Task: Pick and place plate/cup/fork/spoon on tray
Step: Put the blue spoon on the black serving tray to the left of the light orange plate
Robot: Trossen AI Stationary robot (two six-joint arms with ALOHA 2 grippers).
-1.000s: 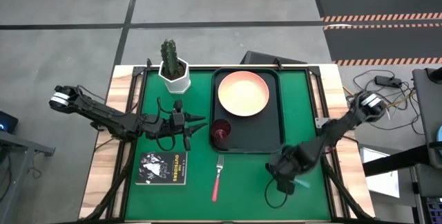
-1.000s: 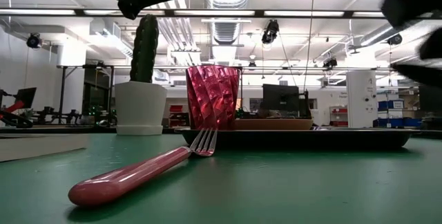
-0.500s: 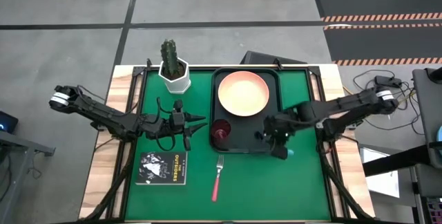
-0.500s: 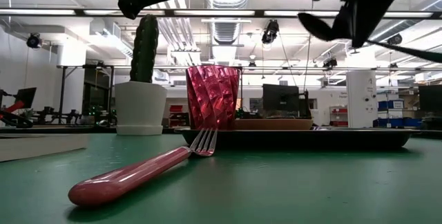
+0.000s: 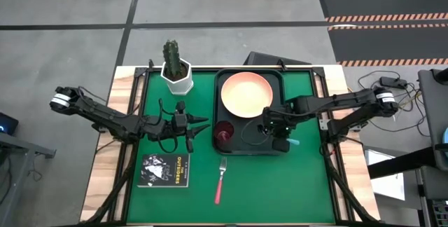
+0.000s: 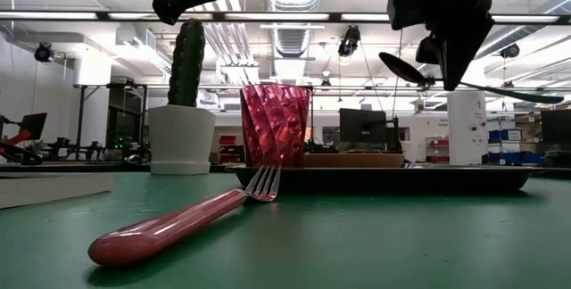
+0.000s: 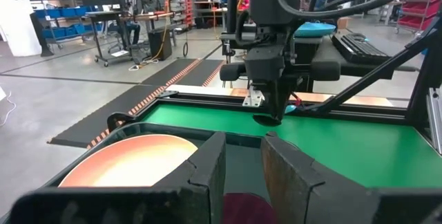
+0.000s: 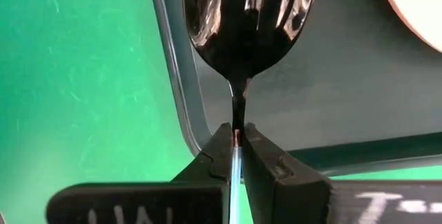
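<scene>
Right gripper (image 5: 280, 141) jaws pinch the spoon (image 8: 245, 23) at its neck, bowl over the tray (image 5: 246, 143) edge. Recommend lowering fully inside the rim, clear of plate (image 5: 246, 93) and cup (image 5: 224, 132), before release. Left gripper (image 5: 199, 127) waits beside the tray, jaws slightly parted, empty.

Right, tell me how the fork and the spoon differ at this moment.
The fork lies flat on the green mat, outside the tray; the spoon is held up over the tray's corner, pinched in the right end effector. The fork's handle is pink-red; the spoon's is light blue. Both are slim cutlery, and neither rests on the tray.

Right gripper (image 5: 280, 137) clamped shut, left gripper (image 5: 203, 126) part-open, idle
</scene>
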